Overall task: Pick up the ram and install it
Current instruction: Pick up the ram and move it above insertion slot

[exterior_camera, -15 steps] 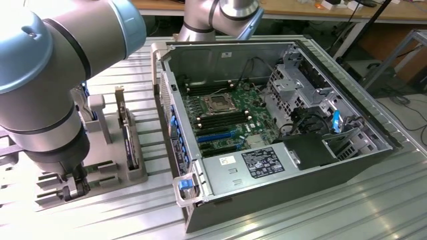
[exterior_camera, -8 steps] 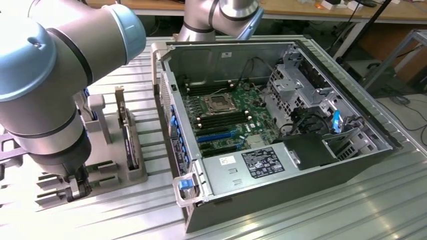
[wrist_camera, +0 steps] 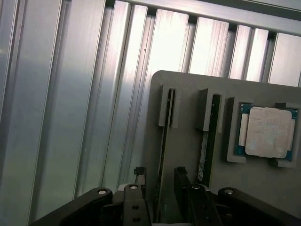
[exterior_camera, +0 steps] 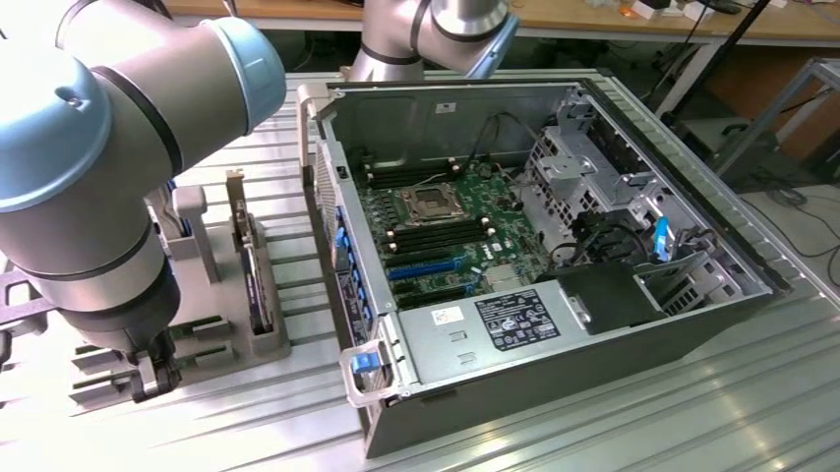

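Dark fingers [wrist_camera: 139, 173] of the gripper [wrist_camera: 160, 175] are sitting closest to the wrist camera. They are half open and gripping nothing, one on each side of the ram [wrist_camera: 164, 141], with a sliver of gap showing on both sides. That ram is standing on its long edge in a slot of a grey holder [wrist_camera: 186, 94], showing edge-on as a thin dark strip. Just beside it, in the neighbouring slot, a second ram [wrist_camera: 210, 136] is standing the same way, and the print on its pale label strip is too small to read. Next along the holder, a processor [wrist_camera: 265, 132] is lying flat in a square pocket, its metal lid showing only faint marks that cannot be read. The holder's rounded edge is ending on the ribbed aluminium table [wrist_camera: 70, 117], which is lying bare beyond it. At the exterior view's near left, the arm [exterior_camera: 105, 147] is reaching down over the holder. An upright expansion card [exterior_camera: 252, 275] is standing between the arm and the open computer case [exterior_camera: 630, 364]. Inside the case the motherboard [exterior_camera: 453, 244] is lying face up. At the case's near end, the power supply [exterior_camera: 459, 342] is wearing a black label [exterior_camera: 518, 317] with white print too fine to read. A narrow strip of table is running free between the holder and the case wall.
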`<state>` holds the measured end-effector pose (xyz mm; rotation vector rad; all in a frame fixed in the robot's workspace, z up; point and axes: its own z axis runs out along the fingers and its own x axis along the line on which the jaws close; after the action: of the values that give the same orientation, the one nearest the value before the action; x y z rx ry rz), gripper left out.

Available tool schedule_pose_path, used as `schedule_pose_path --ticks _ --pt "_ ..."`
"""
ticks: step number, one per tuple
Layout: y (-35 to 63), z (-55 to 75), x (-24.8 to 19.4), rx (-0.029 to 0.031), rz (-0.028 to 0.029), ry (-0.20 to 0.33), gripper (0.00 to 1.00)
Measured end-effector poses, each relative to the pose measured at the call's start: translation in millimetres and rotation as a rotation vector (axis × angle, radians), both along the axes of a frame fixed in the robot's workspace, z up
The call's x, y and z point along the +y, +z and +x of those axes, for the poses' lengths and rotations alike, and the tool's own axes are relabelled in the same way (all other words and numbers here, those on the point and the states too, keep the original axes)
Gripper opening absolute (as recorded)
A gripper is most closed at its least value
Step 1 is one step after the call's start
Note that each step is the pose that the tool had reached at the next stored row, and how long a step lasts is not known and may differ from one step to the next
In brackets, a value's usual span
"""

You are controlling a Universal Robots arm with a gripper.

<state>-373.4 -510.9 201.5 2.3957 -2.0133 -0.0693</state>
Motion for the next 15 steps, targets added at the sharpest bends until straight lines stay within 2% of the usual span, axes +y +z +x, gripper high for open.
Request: schedule_pose_path --ticks 4,5,6,10,11,12,15 --pt "-0.4 -0.1 -1.2 -0.0001 0.0000 0.000 0.38" --pt "-0.6 -0.2 -1.8 0.0000 0.0000 0.000 0.36" --pt "-0.6 -0.2 -1.8 -0.0001 0.0000 0.000 0.29" --pt "-0.6 -0.2 -1.9 0.0000 0.0000 0.000 0.29" --pt "-0.6 -0.2 -1.9 0.0000 0.0000 0.000 0.27" --pt "-0.6 -0.2 -1.9 -0.0001 0.0000 0.000 0.20" --pt "-0.6 -0.2 -1.9 0.0000 0.0000 0.000 0.20"
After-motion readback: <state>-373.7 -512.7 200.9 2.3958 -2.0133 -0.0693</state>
